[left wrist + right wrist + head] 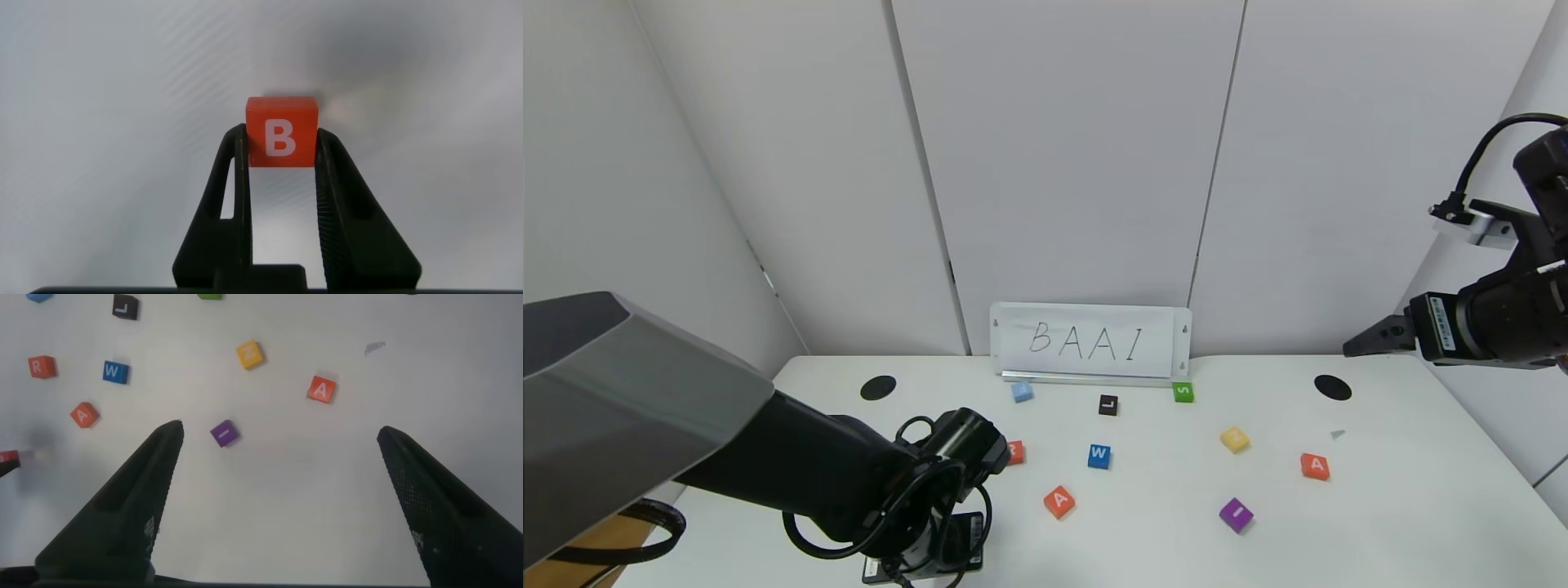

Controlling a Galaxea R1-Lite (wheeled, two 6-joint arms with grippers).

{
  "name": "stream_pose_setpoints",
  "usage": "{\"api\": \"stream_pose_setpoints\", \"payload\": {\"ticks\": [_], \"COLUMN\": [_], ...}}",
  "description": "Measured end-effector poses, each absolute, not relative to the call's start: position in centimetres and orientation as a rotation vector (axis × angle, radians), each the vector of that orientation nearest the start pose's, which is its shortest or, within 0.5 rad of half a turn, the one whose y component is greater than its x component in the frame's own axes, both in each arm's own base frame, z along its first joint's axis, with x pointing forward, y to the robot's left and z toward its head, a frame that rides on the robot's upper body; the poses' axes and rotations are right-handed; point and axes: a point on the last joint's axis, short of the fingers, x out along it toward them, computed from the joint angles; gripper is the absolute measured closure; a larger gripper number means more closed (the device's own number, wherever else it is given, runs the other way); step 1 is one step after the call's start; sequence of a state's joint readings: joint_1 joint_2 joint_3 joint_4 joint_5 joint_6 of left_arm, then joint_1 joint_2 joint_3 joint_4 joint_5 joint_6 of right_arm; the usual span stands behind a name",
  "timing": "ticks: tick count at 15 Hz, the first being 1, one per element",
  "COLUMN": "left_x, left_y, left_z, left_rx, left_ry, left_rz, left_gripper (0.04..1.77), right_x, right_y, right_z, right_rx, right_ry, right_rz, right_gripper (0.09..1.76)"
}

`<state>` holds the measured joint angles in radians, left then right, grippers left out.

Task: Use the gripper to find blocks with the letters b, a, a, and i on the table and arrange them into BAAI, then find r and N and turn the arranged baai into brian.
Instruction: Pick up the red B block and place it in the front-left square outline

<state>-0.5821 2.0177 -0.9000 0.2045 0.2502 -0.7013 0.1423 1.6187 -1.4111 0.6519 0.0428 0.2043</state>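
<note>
My left gripper (280, 140) is shut on the orange-red B block (281, 122), held just above the white table (1143, 539) at its front left; in the head view the wrist hides both. The R block (1015, 452) sits beside that wrist, partly covered. One A block (1059, 501) lies front of centre and the other A (1315, 466) to the right. The purple I (1236, 514) and yellow N (1235, 439) lie between them. My right gripper (282, 433) hangs open and empty, raised over the table's right side.
A white card reading BAAI (1090, 340) stands at the back edge. Before it lie a light blue block (1022, 392), the black L (1107, 404), the green S (1183, 392) and the blue W (1098, 456). Two black holes (878, 387) (1332, 387) mark the far corners.
</note>
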Motion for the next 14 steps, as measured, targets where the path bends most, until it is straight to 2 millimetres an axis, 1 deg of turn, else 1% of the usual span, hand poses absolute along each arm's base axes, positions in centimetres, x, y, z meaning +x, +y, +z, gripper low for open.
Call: {"api": "stream_pose_setpoints", "payload": {"ticks": [6,14], "left_x": [24.4,24.67], "left_y": [-16.31,-16.58], "left_z": [4.14,3.74], "left_rx": [-0.021,0.012], "left_ry": [1.238,1.246], "left_rz": [0.119,0.101], "left_gripper": [1.3,1.3], "right_x": [26.44,26.46], "right_y": [3.89,3.89], "right_z": [26.04,26.02], "right_rx": [0.148,0.148], "right_ry": [0.872,0.872], "right_rz": [0.085,0.084], "right_gripper": [0.14,0.14]}}
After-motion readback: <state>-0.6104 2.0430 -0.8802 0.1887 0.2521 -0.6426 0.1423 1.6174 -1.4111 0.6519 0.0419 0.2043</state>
